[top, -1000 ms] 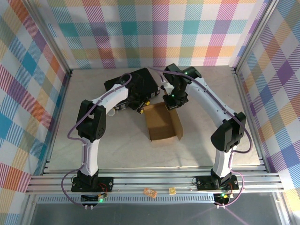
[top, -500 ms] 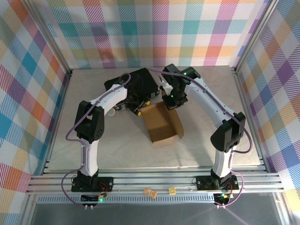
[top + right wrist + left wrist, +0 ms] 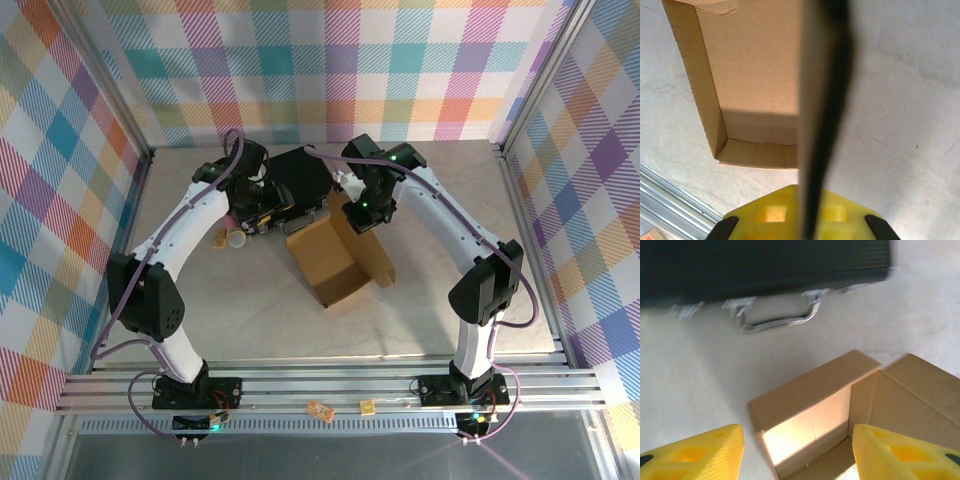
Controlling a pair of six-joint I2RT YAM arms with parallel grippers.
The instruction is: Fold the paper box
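Overhead view: paper box (image 3: pixel 330 258) lay on the surface (image 3: pixel 440 300) about mid-table, just on the near side of the black case (image 3: pixel 303 172). I could not tell whether the two touched. The box was partly formed, with walls raised around a shallow tray of plain brown cardboard.

Right hand (image 3: pixel 799 214): closed tight on a cardboard panel of the box. In the right wrist view the panel ran edge-on up the middle of the frame, pinched between the yellow fingers (image 3: pixel 765 212). The open interior of the box lay to the left of the panel and bare surface to the right. Overhead, this hand sat at the far right corner of the box, next to the case.

Left hand (image 3: pixel 797 455): jaws stood moderately apart with nothing between them. The yellow fingertips (image 3: pixel 705 450) hung above the box, one to each side of a raised corner wall. Beyond that corner were a strip of bare surface and then the case with its silver handle (image 3: pixel 780 320), blurred. Overhead, this hand was over the near left edge of the case, beside the far left corner of the box.

A small white round object (image 3: pixel 236 240) lay on the surface left of the box, apart from it.
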